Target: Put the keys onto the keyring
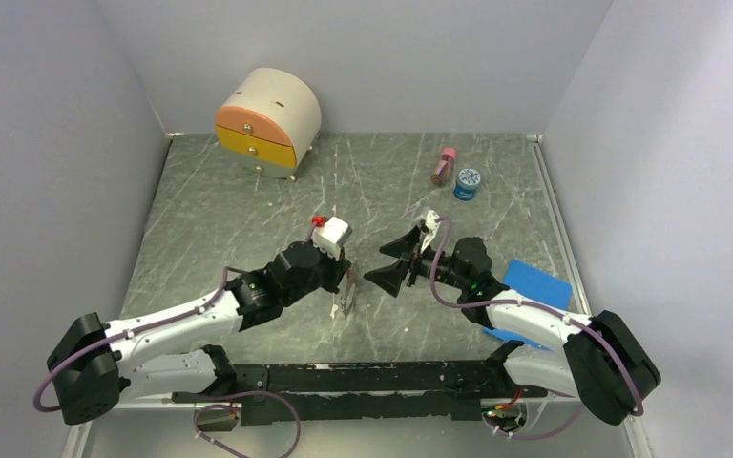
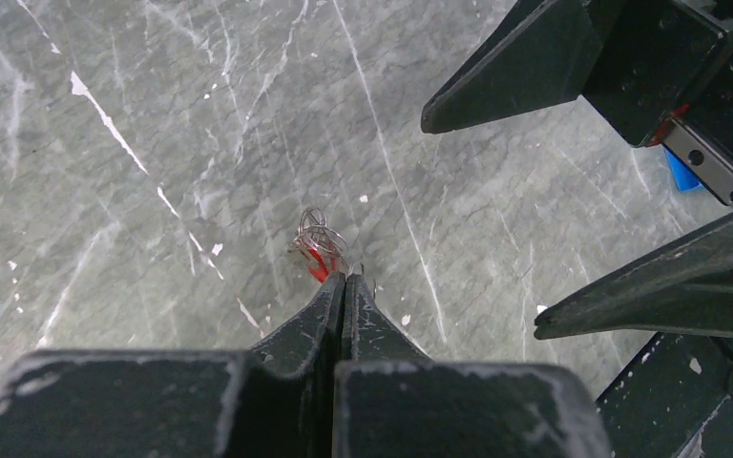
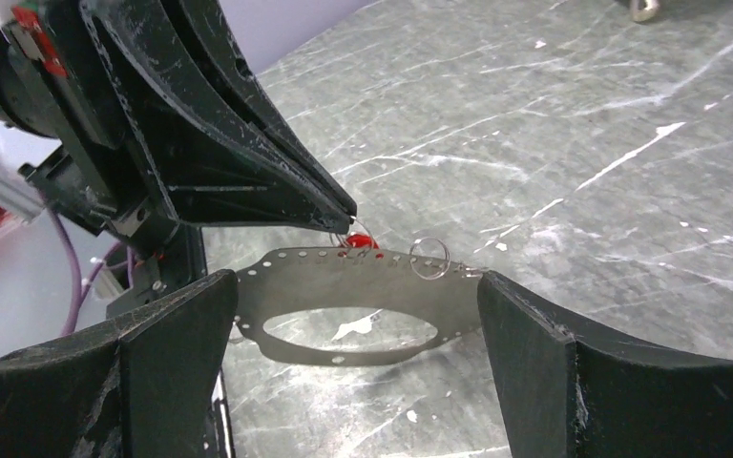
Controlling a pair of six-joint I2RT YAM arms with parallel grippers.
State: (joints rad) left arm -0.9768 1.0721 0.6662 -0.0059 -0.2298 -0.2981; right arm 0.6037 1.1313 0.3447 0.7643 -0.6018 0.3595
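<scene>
Left gripper (image 2: 344,279) tight on the keyring (image 3: 344,272) beside red-tagged keys (image 3: 361,241); right gripper (image 1: 379,263) wide open nearby

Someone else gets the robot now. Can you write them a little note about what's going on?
Left gripper: shut, pinching the keyring by what looks like its top edge; it hangs from the grip.
Right gripper: wide open, holding nothing, one finger on each side of the keyring.
Keys: only one shows, a red tag beside a small split ring at the keyring's top edge.
Done: perhaps one key hooked on.
Left: fetch and thread the rest.
</scene>
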